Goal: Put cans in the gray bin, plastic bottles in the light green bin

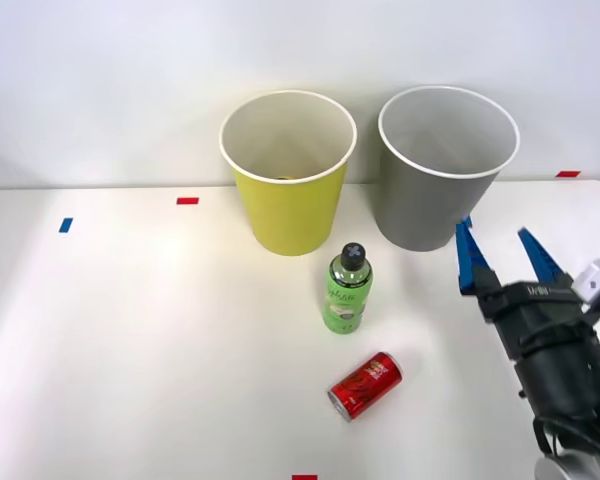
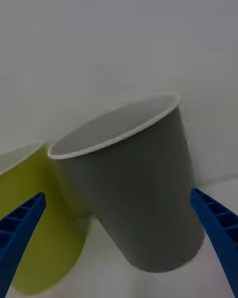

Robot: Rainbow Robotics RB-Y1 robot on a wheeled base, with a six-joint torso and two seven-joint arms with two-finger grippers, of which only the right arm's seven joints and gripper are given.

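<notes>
1. In the front view, your right hand is held well above the worktop at the right side with its two blue fingers spread apart and nothing between them. The gray bin stands just ahead of the fingertips, slightly to the hand's left. The light green bin stands beside it, further left.

2. Same view: the green bottle stands upright, black cap up, well to the hand's left and about level with the fingertips. The red can lies on its side, to the left of the hand and behind the fingertips, toward the robot. Its long axis runs diagonally, the near end pointing left and the far end angled toward your wrist. A dark shape shows low inside the light green bin; you cannot tell what it is.

3. From the right wrist view, the spread fingers frame the gray bin dead ahead, with the light green bin beside it.

4. Your judgement call: both loose things lie leftward, so the hand must swing left. The can probably needs a grip across its diagonal axis.
</notes>
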